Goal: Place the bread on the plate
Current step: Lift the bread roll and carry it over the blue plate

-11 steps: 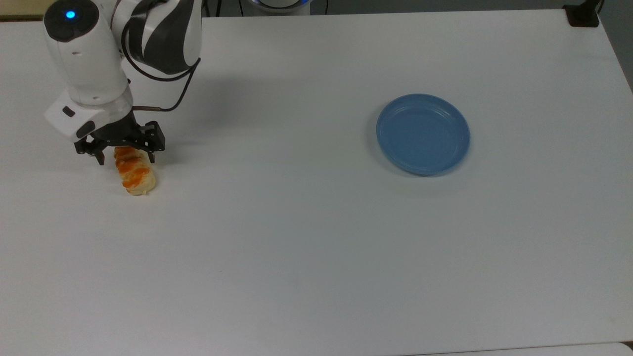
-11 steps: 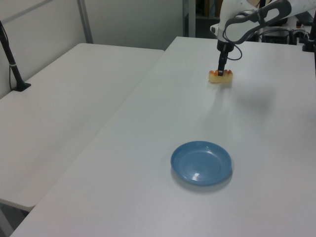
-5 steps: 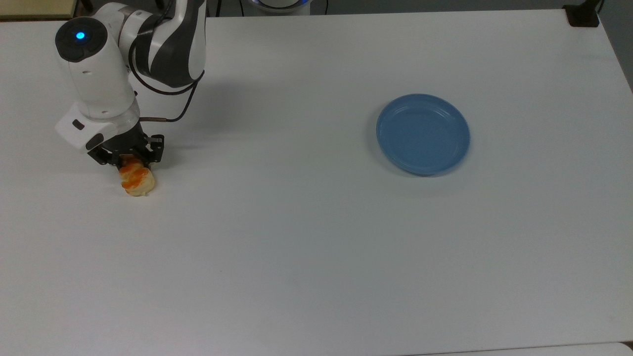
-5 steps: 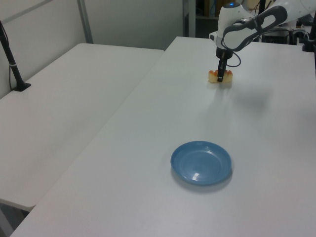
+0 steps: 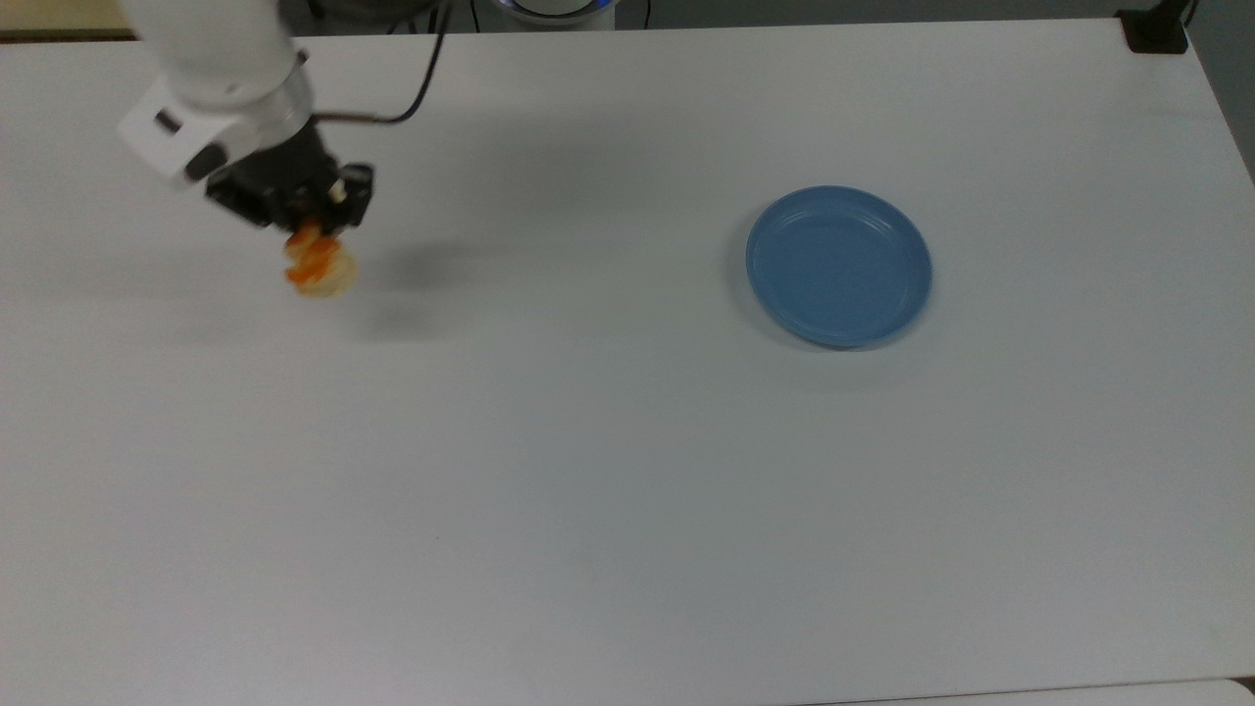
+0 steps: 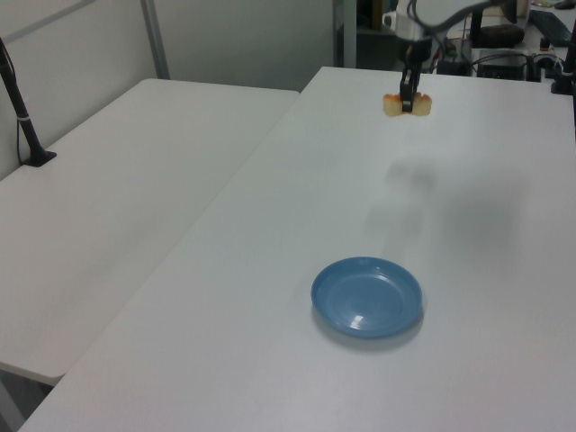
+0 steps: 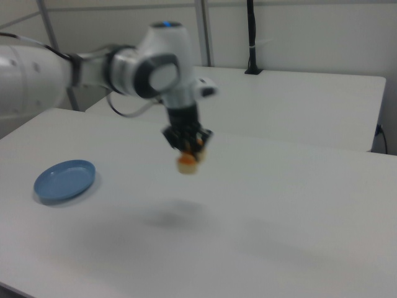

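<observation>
— Where does the bread (image 5: 320,267) sit?
— It hangs above the table (image 5: 627,471), clear of the surface, toward the top view's left and nearer its upper edge. The gripper (image 5: 312,227) is directly over it, the fingers (image 6: 407,97) closed on it at mid-length in the left view.
— And the plate (image 5: 838,266)?
— It lies flat on the table, well apart from the bread, on the top view's right. In the right view it lies at the right view's left, the bread (image 7: 187,162) near the middle.
— Anything else around?
— A second table (image 6: 117,189) stands alongside on the left view's left, with a post (image 6: 20,108) on it near its far left edge.
</observation>
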Controlling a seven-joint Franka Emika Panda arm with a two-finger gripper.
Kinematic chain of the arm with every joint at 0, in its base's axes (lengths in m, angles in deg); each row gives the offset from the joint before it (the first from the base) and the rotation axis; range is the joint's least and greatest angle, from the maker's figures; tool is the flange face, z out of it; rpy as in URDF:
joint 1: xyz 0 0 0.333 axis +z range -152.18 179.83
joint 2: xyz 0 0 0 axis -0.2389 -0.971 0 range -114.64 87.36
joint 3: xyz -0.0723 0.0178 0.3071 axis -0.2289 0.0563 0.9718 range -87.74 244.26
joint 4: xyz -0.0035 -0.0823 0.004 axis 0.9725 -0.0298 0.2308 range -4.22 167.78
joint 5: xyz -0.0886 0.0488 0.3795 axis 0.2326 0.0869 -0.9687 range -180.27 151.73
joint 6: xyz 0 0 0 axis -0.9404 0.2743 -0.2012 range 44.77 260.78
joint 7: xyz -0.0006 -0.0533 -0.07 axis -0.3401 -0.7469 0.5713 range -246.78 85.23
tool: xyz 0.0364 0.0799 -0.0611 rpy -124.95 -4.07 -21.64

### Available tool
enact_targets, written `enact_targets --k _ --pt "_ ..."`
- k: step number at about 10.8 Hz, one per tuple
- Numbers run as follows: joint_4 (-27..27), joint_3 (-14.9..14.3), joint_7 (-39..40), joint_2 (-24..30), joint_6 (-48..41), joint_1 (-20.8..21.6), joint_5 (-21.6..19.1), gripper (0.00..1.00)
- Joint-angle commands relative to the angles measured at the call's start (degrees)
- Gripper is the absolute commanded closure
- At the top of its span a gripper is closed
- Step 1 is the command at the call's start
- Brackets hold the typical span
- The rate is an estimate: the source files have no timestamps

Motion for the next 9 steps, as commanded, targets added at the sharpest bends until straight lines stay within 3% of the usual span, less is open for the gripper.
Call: enact_targets --k 1,2,4,7,9 --pt "2.69 0.96 -15.97 6.45 -6.44 9.86 -0.55 0.79" --pt "2.60 1.14 -20.03 6.89 -8.28 13.03 -1.16 0.79" --pt "1.46 1.23 -28.47 7.34 -11.20 20.32 -6.08 0.78" --pt "2.07 1.23 -37.36 4.28 -8.32 31.22 -6.53 0.78" --pt "2.16 1.23 -42.99 0.68 -2.79 35.80 -6.10 0.78"
